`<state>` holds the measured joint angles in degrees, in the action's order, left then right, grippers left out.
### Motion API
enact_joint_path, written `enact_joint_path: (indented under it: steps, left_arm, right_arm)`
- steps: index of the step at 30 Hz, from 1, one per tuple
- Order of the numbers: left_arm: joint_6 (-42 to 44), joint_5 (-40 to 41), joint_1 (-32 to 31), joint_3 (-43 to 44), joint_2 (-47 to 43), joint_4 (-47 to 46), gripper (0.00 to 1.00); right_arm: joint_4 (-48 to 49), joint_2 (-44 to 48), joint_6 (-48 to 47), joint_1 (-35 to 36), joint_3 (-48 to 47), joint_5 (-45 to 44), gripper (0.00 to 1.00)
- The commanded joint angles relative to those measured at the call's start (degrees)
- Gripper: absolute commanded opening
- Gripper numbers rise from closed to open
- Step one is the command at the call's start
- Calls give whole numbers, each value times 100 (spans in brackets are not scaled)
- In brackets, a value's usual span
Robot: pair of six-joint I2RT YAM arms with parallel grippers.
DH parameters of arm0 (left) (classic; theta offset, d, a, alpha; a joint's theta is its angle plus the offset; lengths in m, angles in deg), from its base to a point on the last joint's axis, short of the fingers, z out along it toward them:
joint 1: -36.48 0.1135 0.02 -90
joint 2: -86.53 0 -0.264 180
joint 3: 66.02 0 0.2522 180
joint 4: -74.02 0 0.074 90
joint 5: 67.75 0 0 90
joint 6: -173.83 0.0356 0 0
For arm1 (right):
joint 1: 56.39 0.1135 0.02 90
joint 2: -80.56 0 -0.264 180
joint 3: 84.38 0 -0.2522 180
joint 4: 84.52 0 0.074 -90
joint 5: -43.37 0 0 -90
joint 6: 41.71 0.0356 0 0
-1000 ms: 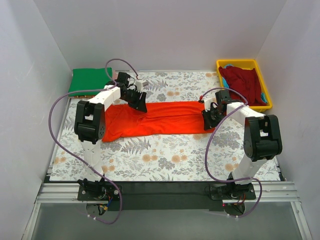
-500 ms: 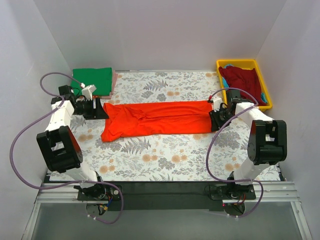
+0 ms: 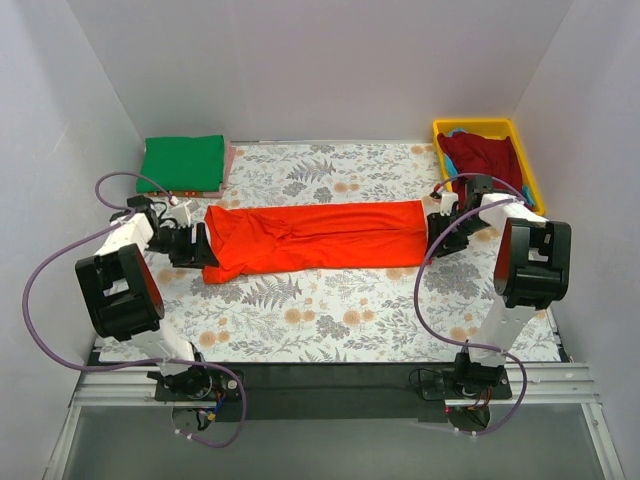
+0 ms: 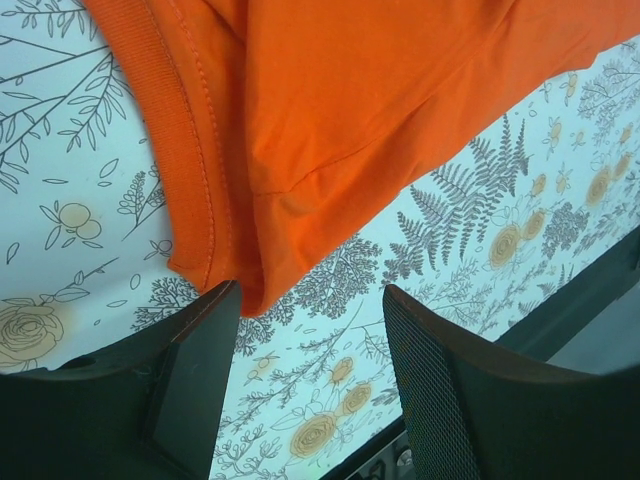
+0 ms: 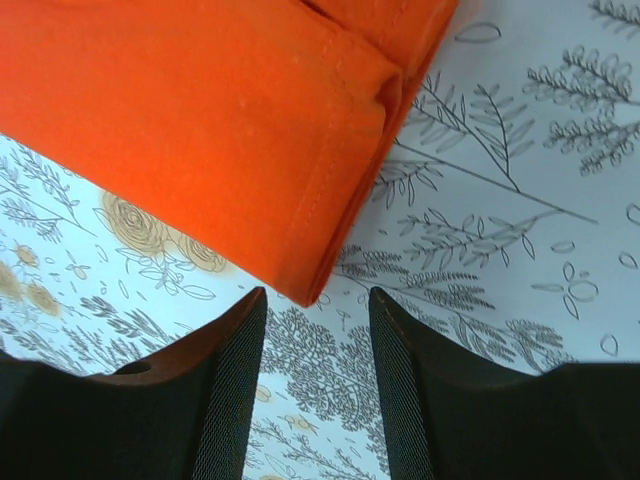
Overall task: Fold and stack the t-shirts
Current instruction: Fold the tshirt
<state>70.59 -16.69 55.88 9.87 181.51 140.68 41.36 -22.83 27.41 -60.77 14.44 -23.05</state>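
Note:
The orange-red t-shirt [image 3: 315,236] lies folded into a long strip across the middle of the table. My left gripper [image 3: 200,247] is open at its left end; in the left wrist view the collar end [image 4: 215,190] lies just ahead of my open gripper [image 4: 310,320]. My right gripper [image 3: 436,232] is open at the right end; in the right wrist view the hem corner [image 5: 310,270] lies just ahead of my open gripper [image 5: 317,310]. A folded green t-shirt [image 3: 182,163] lies at the back left. A dark red t-shirt [image 3: 485,166] lies crumpled in the yellow tray [image 3: 534,182].
The table has a floral cloth [image 3: 330,315]. White walls close in the left, back and right sides. The yellow tray stands at the back right corner. A pinkish item edge [image 3: 229,165] shows under the green shirt.
My left arm swung from over the shirt out to the left, then came in low at the shirt's left end. My right gripper shifted right, off the shirt's right end. The shirt lies much as before.

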Motion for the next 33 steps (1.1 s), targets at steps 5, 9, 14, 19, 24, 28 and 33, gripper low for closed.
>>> enact_joint_path:
  steps: [5, 9, 14, 19, 24, 28, 33]
  left_arm:
    - [31, 141, 20, -60, 99, -281, 58]
    - [31, 150, 20, -139, 135, -368, 58]
    - [40, 167, 20, -227, 196, -430, 57]
    - [84, 167, 20, -333, 223, -483, 57]
    - [111, 106, 20, -315, 301, -527, 57]
    - [119, -78, 20, -254, 381, -509, 47]
    - [119, -105, 20, -131, 442, -448, 21]
  right_arm:
    - [-86, -444, 348, -19, -491, 604, 46]
    - [-86, -541, 427, -19, -544, 780, 39]
    - [-121, -515, 480, -19, -588, 833, 32]
    - [-191, -454, 480, -19, -615, 833, 16]
    - [-262, -454, 436, -19, -623, 798, 1]
    - [-323, -436, 375, -28, -624, 754, 1]
    - [-385, -410, 296, -89, -694, 658, 1]
